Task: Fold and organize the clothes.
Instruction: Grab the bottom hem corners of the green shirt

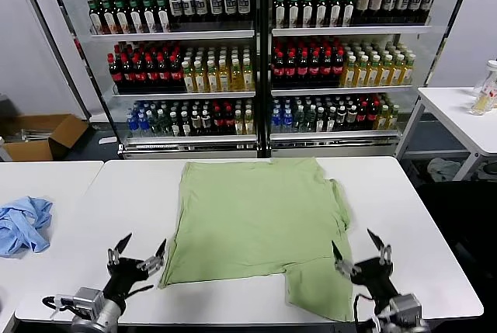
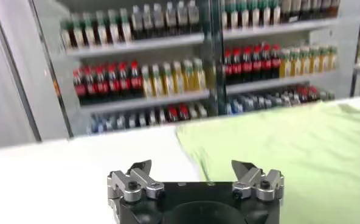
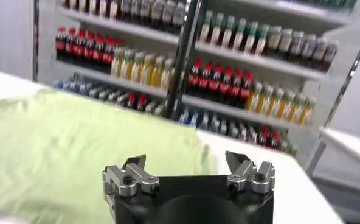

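The light green short-sleeved shirt (image 1: 252, 220) lies spread flat on the white table (image 1: 404, 216), back side up as far as the head view shows: no buttons or chest print are visible. One sleeve sticks out on the robot's right at the far end, and a flap of the same cloth hangs toward the near edge at the right. The far hem lies close to the table's far edge, in front of a glass-fronted cooler stocked with bottled drinks (image 1: 256, 53).

The left gripper (image 1: 137, 258) hovers just off the shirt's near left corner, its jaws spread wide with nothing between them. The right gripper (image 1: 362, 254) hovers just beside the near right flap, its jaws equally wide and empty. Both wrist views show open jaws pointing across the table toward the green cloth (image 2: 289, 146), (image 3: 76, 140).

By my reading, the folding has barely begun: the shirt is laid out and both arms stand ready for a first grasp. The next move likely calls for each gripper to come down onto its near corner, pinch one layer of thin cloth against the table, then lift and carry the edge over evenly so the fold lands straight.

A crumpled light blue garment (image 1: 23, 224) sits on the neighbouring table at the left, well apart.
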You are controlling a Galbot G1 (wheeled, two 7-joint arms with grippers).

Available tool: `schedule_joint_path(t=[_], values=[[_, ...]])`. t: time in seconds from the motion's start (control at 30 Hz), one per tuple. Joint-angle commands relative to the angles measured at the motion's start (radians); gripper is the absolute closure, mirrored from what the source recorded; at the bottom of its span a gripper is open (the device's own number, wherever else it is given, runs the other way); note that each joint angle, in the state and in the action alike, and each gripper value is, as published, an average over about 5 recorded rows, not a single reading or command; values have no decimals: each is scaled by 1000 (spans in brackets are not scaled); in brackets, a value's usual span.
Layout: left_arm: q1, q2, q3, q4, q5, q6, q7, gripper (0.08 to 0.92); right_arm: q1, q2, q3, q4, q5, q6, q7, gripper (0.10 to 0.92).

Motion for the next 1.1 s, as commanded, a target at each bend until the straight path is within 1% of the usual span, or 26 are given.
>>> schedule_joint_path(t=[0.03,0.37,0.7,1.1], values=[[69,-4,30,-30,-56,176,-56,177,-117,-8,8,6,18,14,9,203],[37,-7,48,7,-56,182,-70,177,-112,22,-16,-41,25,36,31,203],[4,-8,54,36,-53,189,-76,177,-79,43,-58,-71,29,41,21,203],[-19,-14,53,58,-32,190,-79,177,-23,43,-81,-92,68,28,32,203]])
